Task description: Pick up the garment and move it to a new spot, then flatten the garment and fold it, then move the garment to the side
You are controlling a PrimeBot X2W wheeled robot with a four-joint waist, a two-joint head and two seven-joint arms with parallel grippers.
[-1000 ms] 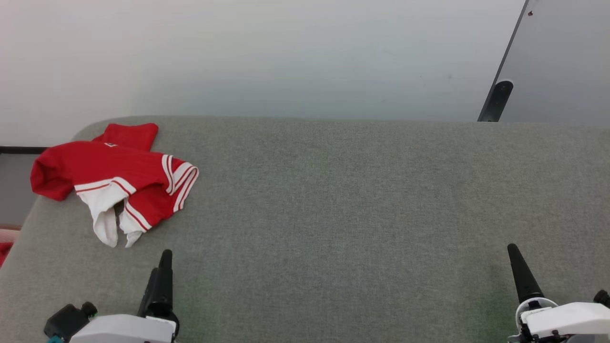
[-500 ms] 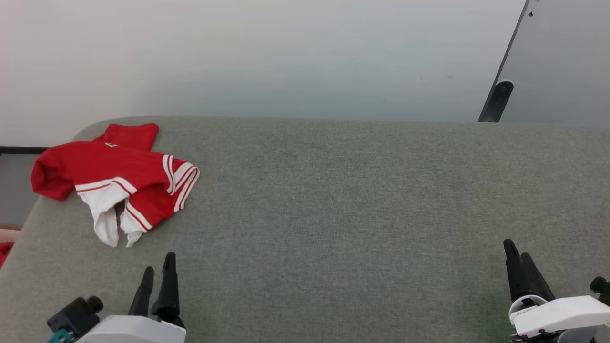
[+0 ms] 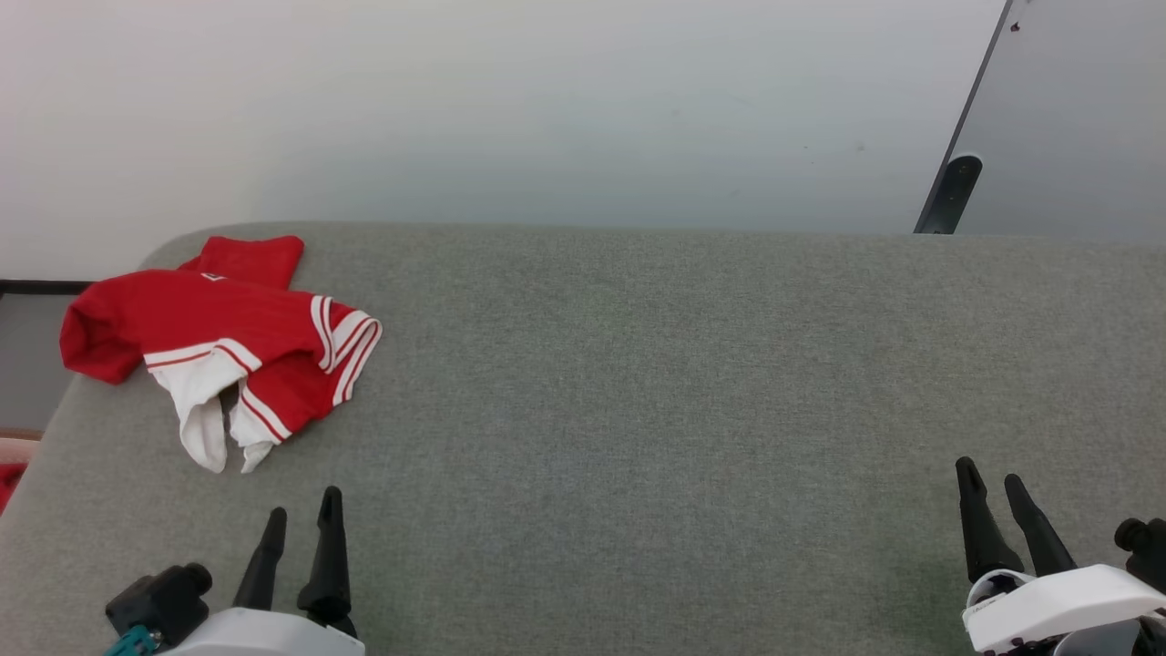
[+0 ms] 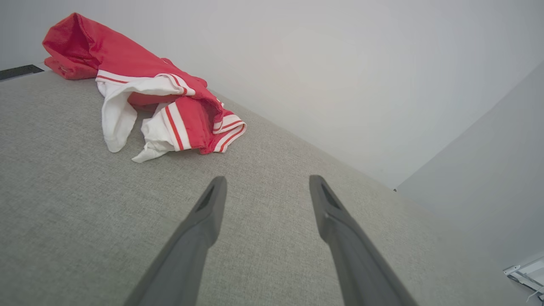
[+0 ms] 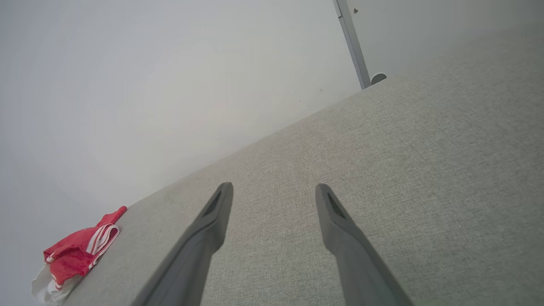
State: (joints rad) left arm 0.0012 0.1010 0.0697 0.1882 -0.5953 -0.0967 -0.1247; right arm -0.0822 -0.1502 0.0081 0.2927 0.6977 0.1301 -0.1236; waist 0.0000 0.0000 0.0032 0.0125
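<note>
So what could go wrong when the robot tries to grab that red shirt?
1. The shirt sits at the corner of the grey surface, with one red end over the left edge. A nudge might tip it off.
2. It is crumpled, so the open left hand might pinch only the white sleeve or several layers.
3. The right hand is far from it.

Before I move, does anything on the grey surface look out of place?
The bright red short-sleeved shirt with white sleeves lies crumpled at the grey fabric surface's far-left corner, one red fold seemingly overhanging the edge. Nothing else odd.
</note>
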